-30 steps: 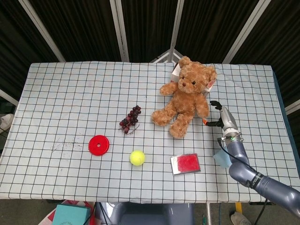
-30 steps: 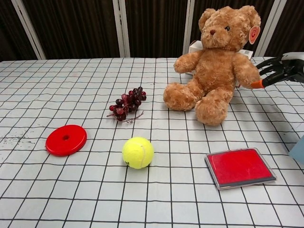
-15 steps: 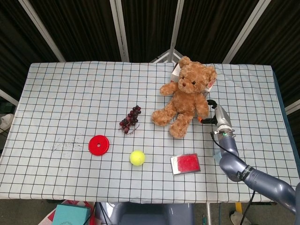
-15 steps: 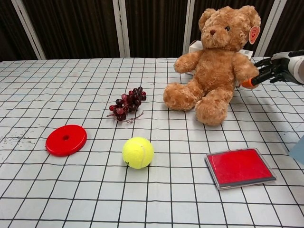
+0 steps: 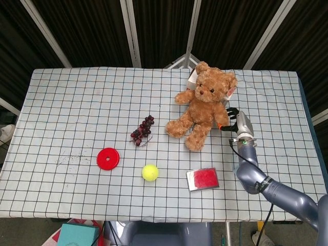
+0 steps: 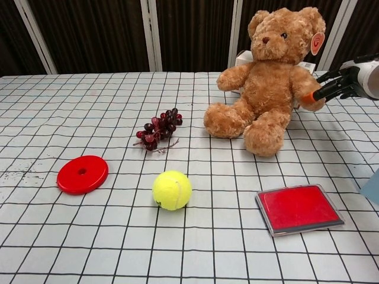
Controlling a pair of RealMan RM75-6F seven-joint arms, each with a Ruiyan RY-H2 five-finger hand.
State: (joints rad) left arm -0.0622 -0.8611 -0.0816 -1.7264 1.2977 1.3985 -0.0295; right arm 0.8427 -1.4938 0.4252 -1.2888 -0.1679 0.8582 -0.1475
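Checked tablecloth (image 5: 77, 102), dark slatted wall (image 5: 92, 31)

Brown plush teddy bear (image 5: 205, 107), seated upright on the checked tablecloth, legs splayed forward, arms spread, round red tag at one ear, white box just behind it, one arm touched by an orange fingertip

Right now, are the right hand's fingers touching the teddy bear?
Touching. In the chest view the orange tip of the right hand's fingers presses into the teddy bear's arm with no gap; the head view agrees.
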